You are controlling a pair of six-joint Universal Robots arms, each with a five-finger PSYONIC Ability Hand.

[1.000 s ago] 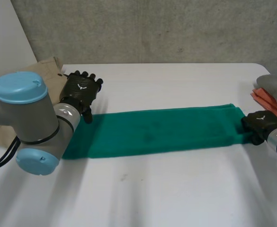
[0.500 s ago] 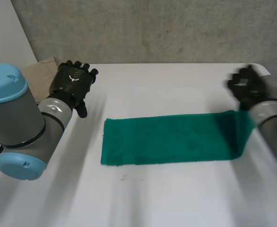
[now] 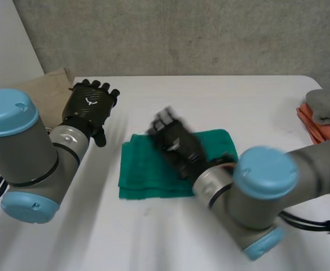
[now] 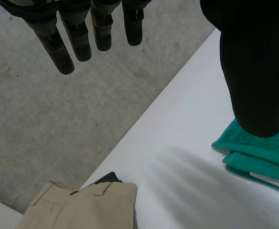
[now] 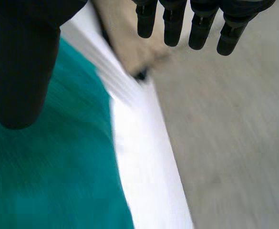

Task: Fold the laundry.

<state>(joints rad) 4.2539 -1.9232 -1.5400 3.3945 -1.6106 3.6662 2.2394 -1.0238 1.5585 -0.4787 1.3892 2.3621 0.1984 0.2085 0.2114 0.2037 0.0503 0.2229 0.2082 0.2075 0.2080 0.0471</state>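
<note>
Head view has the right hand (image 3: 175, 145) reaching leftward across the middle of the table, low over the green towel (image 3: 144, 171). It is blurred, so I cannot tell whether it touches the cloth. In the right wrist view this hand (image 5: 18, 62) has straight fingers and its thumb stands well apart. Nothing is gripped between them, and the green towel (image 5: 44, 181) lies under the palm. The left hand (image 3: 91, 106) is held up near the table's far left, apart from the towel. In the left wrist view its fingers (image 4: 53, 40) are straight and spread and its thumb (image 4: 254, 67) is clear of them, so it too carries nothing.

The towel lies as a compact block at the centre of the white table (image 3: 221, 93). In the left wrist view its corner (image 4: 258, 155) shows several layers stacked one on another. Further out, a beige garment (image 3: 45, 90) lies at the far left edge. A grey cloth (image 3: 326, 104) rests on an orange one (image 3: 321, 127) at the right edge.

I judge the towel largely folded, with its layers roughly aligned. What seems left is smoothing it or giving it one more fold, then moving it, perhaps to the pile on the right. I cannot say whether the beige garment needs folding as well.
</note>
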